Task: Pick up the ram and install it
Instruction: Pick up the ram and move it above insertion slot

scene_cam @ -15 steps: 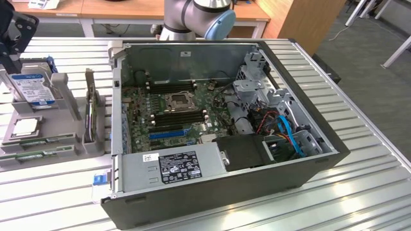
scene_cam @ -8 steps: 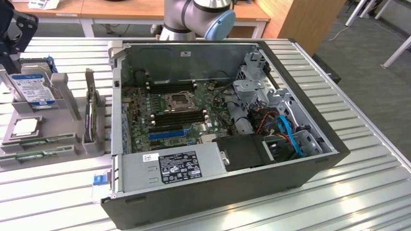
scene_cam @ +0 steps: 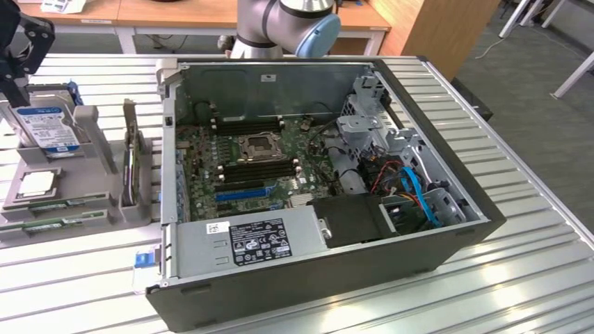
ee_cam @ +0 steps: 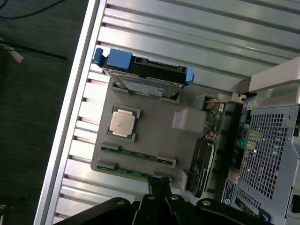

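One hand, fully closed and empty, hovers near the ram.

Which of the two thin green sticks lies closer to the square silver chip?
The inner green stick, beside the silver chip; the outer stick edges the grey tray.

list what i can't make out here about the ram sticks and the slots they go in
outer ram stick: exterior view, one end cut off by the picture's left edge
same stick, wrist view: the shut gripper covers one end
motherboard slots: exterior view, too small and dark to tell free from filled
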`<state>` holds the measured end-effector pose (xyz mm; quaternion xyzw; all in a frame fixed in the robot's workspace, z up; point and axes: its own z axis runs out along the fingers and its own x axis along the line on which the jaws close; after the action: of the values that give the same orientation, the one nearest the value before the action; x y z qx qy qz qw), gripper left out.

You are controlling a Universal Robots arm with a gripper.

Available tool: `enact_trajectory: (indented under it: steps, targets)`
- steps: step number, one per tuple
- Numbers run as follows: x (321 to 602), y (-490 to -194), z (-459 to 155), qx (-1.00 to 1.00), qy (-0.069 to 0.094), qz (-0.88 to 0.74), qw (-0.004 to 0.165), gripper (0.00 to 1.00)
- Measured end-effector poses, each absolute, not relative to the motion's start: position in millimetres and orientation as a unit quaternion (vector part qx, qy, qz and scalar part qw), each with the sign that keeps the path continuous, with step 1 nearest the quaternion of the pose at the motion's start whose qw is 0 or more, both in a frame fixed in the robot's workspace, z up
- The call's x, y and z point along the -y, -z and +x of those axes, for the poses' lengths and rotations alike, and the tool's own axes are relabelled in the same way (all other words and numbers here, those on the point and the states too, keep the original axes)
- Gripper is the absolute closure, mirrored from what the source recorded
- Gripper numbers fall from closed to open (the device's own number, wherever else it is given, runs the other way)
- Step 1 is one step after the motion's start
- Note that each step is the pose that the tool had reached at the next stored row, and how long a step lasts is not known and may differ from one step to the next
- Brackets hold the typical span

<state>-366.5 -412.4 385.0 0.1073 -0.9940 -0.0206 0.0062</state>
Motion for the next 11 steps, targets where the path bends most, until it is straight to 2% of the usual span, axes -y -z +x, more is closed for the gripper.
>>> enact_trajectory:
  steps: [11]
  targets:
    - [412.4, -385.1, -366.5, 0.983, 0.020, 0.185, 0.008, 0.90]
